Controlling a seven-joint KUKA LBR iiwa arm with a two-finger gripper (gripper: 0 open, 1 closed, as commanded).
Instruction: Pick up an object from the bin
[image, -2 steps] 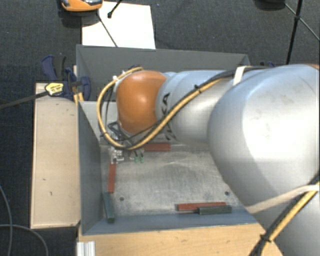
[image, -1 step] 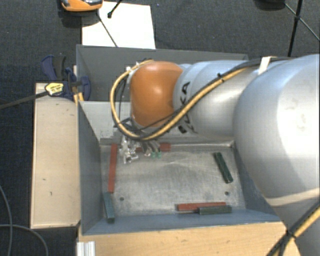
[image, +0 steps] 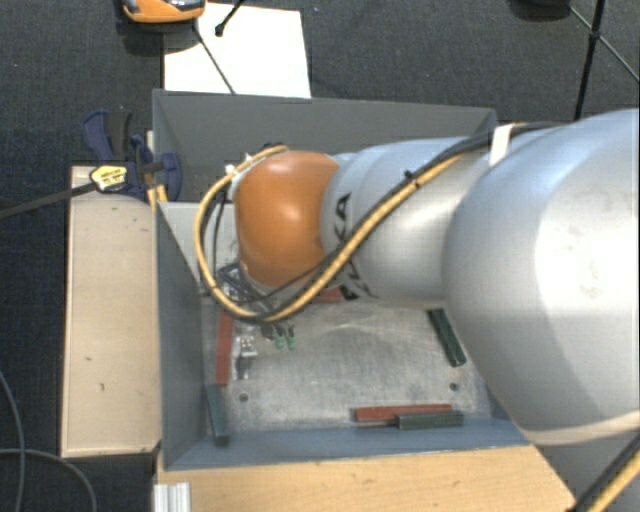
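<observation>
**Bin contents, one entry per kind**

- Grey metal bin (image: 330, 122): four sloping walls and a scuffed, pale floor.
- Red-brown bars, at least three. The left red-brown bar (image: 223, 352) lies lengthwise along the foot of the left wall. The near red-brown bar (image: 400, 411) lies flat along the near wall, right of middle.
- Dark bars, count three.
  - The corner dark bar (image: 215, 415) lies in the near-left corner, in line with the left red-brown bar and just nearer than it.
  - The near dark bar (image: 432, 421) lies touching or just beside the near red-brown bar, on its near side.
  - The right dark bar (image: 447, 338) lies aslant at the right, its far end hidden under the arm.

**Robot**

- The arm (image: 520, 230) comes in from the right and covers the far and right parts of the floor.
- An orange cover (image: 285, 215) sits at the wrist, with a yellow-black cable (image: 392, 203) looped round it.
- The gripper (image: 245, 348) is low at the left of the bin, just beside the left red-brown bar on its right. Whether it is apart, together or clamped on anything cannot be told, since the wrist and cable loop overhang it.

**Room**

- The left wall and the bar at its foot hem the gripper in on the left.
- The mid-floor is bare from the gripper rightward to the right dark bar and nearward to the pair at the near wall.
</observation>
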